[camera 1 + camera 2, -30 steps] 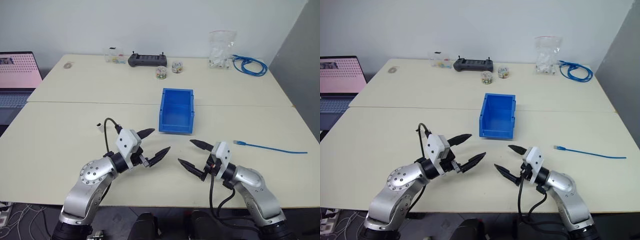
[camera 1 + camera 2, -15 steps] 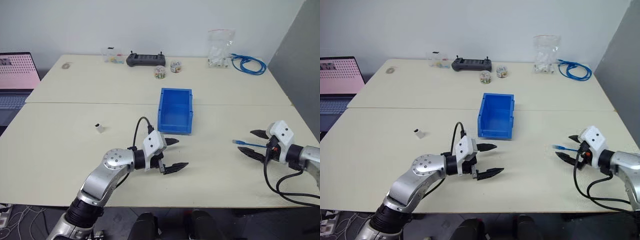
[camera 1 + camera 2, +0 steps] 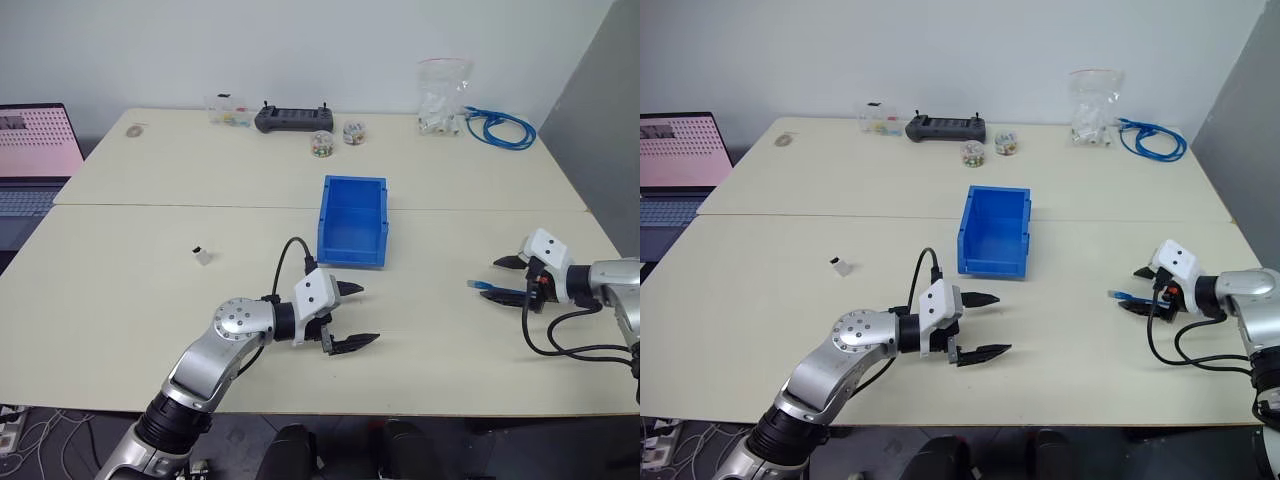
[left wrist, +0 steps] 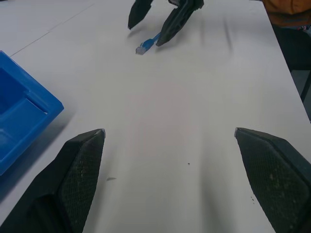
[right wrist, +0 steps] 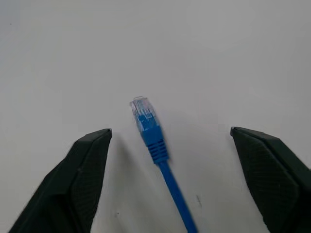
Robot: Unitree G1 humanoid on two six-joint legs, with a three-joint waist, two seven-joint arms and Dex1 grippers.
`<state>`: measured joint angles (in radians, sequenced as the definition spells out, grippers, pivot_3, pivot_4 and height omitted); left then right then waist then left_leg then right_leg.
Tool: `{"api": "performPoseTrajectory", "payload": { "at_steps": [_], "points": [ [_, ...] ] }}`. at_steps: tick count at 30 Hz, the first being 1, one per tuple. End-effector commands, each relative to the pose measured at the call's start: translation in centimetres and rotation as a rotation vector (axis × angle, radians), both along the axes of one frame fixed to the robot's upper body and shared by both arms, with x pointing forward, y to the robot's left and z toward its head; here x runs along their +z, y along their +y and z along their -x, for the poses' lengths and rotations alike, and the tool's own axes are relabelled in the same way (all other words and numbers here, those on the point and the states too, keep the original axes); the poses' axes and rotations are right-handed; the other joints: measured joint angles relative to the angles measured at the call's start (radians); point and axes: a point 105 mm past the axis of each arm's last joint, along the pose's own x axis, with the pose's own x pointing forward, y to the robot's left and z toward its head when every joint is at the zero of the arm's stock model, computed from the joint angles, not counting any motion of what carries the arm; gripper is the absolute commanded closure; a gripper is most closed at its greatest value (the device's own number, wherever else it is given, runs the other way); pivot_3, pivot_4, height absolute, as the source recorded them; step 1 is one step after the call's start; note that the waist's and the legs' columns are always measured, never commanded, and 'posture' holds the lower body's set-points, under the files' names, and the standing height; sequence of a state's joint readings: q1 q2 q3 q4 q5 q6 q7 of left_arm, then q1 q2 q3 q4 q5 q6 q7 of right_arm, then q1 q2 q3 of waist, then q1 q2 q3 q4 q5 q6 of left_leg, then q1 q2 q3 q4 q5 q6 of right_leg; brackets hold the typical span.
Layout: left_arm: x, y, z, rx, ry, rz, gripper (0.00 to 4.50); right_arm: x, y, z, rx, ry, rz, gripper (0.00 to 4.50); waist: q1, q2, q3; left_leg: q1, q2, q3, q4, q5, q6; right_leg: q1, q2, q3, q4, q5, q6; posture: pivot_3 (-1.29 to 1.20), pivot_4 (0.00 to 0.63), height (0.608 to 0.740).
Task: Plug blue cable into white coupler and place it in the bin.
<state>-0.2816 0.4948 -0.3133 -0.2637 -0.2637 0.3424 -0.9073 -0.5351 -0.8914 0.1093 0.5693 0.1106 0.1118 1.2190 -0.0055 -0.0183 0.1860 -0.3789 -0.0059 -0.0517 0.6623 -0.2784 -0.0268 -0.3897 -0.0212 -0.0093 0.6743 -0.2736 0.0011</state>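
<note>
Matte cream table (image 3: 120,300), two slabs w/ a seam across the upper middle of the head views. Bin (image 3: 352,220) at frame centre: glossy blue plastic, boxy, tall walls, lower lip at the near end. Blue cable (image 5: 154,141) at right of head view, on the table: thin blue cord w/ ribbed boot and small clear plug; its far length is hidden behind the right gripper (image 3: 508,281). That gripper's black textured fingers straddle the plug end, spread apart, not touching it. Left gripper (image 3: 354,316) lower centre, white housing, pointed black fingers splayed wide, holding nothing. White coupler (image 3: 203,256) at centre-left, tiny pale block, socket face too small to make out.
</note>
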Motion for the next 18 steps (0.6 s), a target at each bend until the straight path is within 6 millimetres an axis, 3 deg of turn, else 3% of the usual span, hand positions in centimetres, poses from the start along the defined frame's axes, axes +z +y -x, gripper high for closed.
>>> {"api": "performPoseTrajectory", "payload": {
  "at_steps": [1, 12, 16, 18],
  "points": [
    [0.8, -0.3, 0.1, -0.019, -0.044, 0.009, 0.00, 0.3, -0.1, -0.5, 0.021, 0.011, 0.023, 1.51, 0.000, 0.000, 0.000, 0.000, 0.000, 0.000, 0.000, 0.000, 0.000, 0.000, 0.000, 0.000, 0.000, 0.000, 0.000, 0.00, 0.150, 0.740],
    [1.0, 0.2, 0.1, -0.012, -0.046, 0.005, 0.00, -0.4, 0.9, -0.5, 0.079, 0.039, 0.034, 4.18, -0.002, 0.000, 0.000, 0.001, 0.000, 0.000, 0.000, 0.000, 0.000, 0.000, 0.000, 0.000, 0.001, 0.000, 0.000, 0.00, 0.150, 0.740],
    [1.0, 1.2, 0.1, 0.005, -0.041, -0.013, 0.00, 0.2, 2.1, -0.4, 0.153, 0.015, 0.035, 4.34, -0.004, 0.000, 0.000, 0.001, 0.000, 0.000, 0.000, 0.000, 0.000, 0.000, 0.000, 0.000, 0.002, 0.000, 0.000, 0.00, 0.150, 0.740],
    [0.9, 2.8, 0.2, 0.030, -0.029, -0.044, 0.00, 1.1, 4.4, 0.0, 0.276, -0.028, 0.043, 4.34, -0.010, 0.000, 0.000, 0.002, 0.001, 0.000, 0.000, 0.000, 0.000, 0.000, 0.000, 0.000, 0.002, 0.000, 0.000, 0.00, 0.150, 0.740]
  ]
}}
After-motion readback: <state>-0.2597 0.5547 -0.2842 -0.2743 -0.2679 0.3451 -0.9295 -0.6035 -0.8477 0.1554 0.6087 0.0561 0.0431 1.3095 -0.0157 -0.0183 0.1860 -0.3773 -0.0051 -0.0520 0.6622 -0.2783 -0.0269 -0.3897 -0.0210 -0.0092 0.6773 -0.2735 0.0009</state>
